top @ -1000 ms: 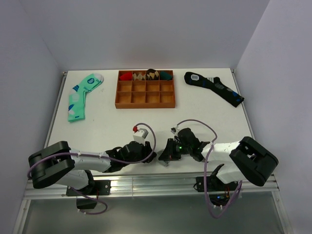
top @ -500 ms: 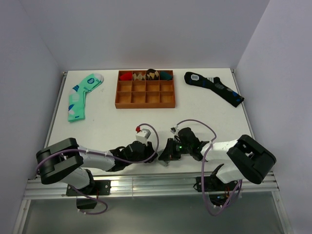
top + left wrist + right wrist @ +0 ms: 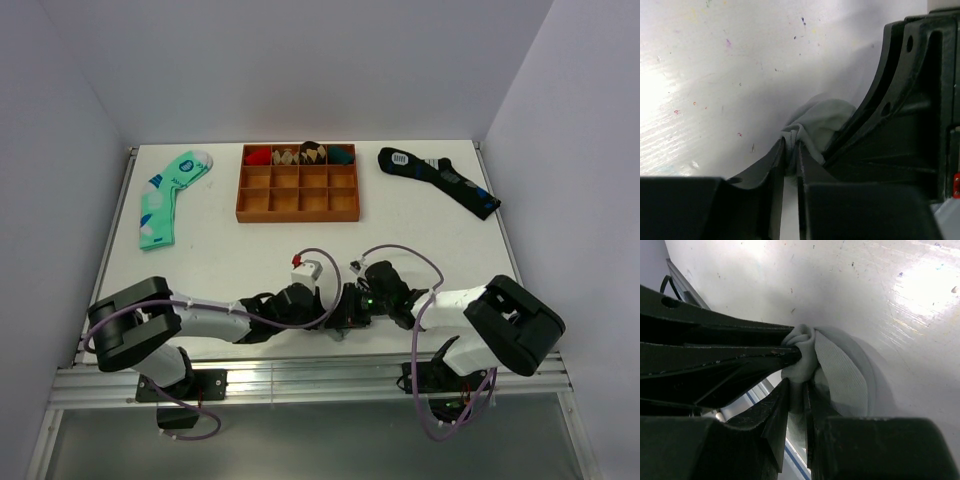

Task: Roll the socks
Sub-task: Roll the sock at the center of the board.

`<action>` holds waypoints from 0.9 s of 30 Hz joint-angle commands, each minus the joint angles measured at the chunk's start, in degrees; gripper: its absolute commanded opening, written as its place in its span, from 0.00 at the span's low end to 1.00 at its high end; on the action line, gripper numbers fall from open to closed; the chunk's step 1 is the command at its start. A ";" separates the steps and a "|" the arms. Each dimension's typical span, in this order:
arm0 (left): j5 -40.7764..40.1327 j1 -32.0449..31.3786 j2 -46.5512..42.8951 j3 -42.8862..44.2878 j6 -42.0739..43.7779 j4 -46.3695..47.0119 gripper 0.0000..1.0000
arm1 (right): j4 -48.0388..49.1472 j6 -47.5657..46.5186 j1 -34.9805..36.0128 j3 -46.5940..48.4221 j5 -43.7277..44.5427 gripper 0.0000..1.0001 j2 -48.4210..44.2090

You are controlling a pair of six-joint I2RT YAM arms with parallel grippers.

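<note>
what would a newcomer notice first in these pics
Both arms meet at the near edge of the table, where the left gripper and right gripper pinch the same bunched light-grey socks. Farther back sit a wooden divided tray in the middle, a mint-green sock to its left and a navy sock to its right.

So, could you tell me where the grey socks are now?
The grey socks lie bunched on the table by its near edge, centre, pinched in both wrist views between the left hand and the right hand.
</note>
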 commanded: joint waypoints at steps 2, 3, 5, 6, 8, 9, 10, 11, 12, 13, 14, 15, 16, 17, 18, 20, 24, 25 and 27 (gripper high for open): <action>-2.76 -1.33 3.70 3.59 -0.38 -9.61 0.10 | -10.10 -4.62 -0.17 -1.05 9.42 0.23 2.39; -3.63 -1.76 4.40 4.73 -0.30 -11.71 0.03 | -10.29 -4.62 -0.08 -1.05 9.78 0.23 2.39; -5.21 -2.29 5.11 6.84 -0.73 -14.62 0.00 | -11.59 -4.45 -0.08 -0.61 11.53 0.24 2.04; -5.83 -2.90 5.81 7.55 -0.91 -15.94 0.00 | -12.48 -4.27 0.01 -0.26 12.41 0.25 1.95; -8.29 -3.43 6.51 9.82 -2.04 -21.02 0.00 | -13.97 -3.92 0.45 0.27 14.34 0.25 1.42; -9.25 -3.70 7.47 10.80 -2.49 -23.31 0.00 | -14.07 -3.66 0.62 0.27 14.96 0.27 0.99; -11.44 -4.22 7.92 11.68 -2.84 -26.73 0.00 | -14.07 -3.14 0.89 0.36 15.40 0.28 -0.15; -12.33 -4.58 8.45 12.47 -3.89 -28.76 0.00 | -14.76 -3.04 1.06 0.45 16.02 0.29 -0.86; -13.30 -4.75 9.41 13.96 -4.59 -30.44 0.00 | -15.29 -2.95 1.33 0.54 17.76 0.32 -1.73; -13.92 -5.10 9.85 14.58 -5.04 -31.85 0.00 | -16.43 -2.95 1.59 0.71 18.48 0.34 -3.74; -14.97 -5.19 10.29 15.54 -6.00 -34.30 0.00 | -17.05 -2.95 2.11 0.89 19.44 0.36 -4.90; -15.33 -5.37 10.82 15.81 -6.36 -35.10 0.00 | -17.40 -3.04 2.21 0.97 20.32 0.38 -7.52; -15.42 -5.37 10.82 15.90 -6.62 -35.72 0.00 | -18.54 -3.04 2.21 0.98 20.94 0.38 -8.85; -15.33 -5.46 10.82 15.82 -6.62 -35.90 0.00 | -19.07 -3.04 2.21 0.98 21.64 0.39 -10.34; -15.33 -5.54 10.48 15.82 -6.62 -35.73 0.00 | -19.16 -2.95 2.21 0.63 22.52 0.40 -13.58; -14.98 -5.63 10.04 15.73 -6.54 -35.73 0.00 | -20.04 -2.69 2.21 -0.16 23.75 0.40 -16.84; -14.98 -5.81 10.03 16.52 -6.01 -36.52 0.00 | -20.75 -2.78 2.82 -1.83 26.13 0.40 -26.24; -15.06 -5.90 10.03 16.61 -6.01 -36.69 0.00 | -20.49 -2.78 3.00 -2.27 26.83 0.40 -27.66; -15.07 -5.90 10.29 17.22 -6.01 -37.22 0.00 | -20.22 -2.86 3.87 -3.07 27.62 0.37 -31.77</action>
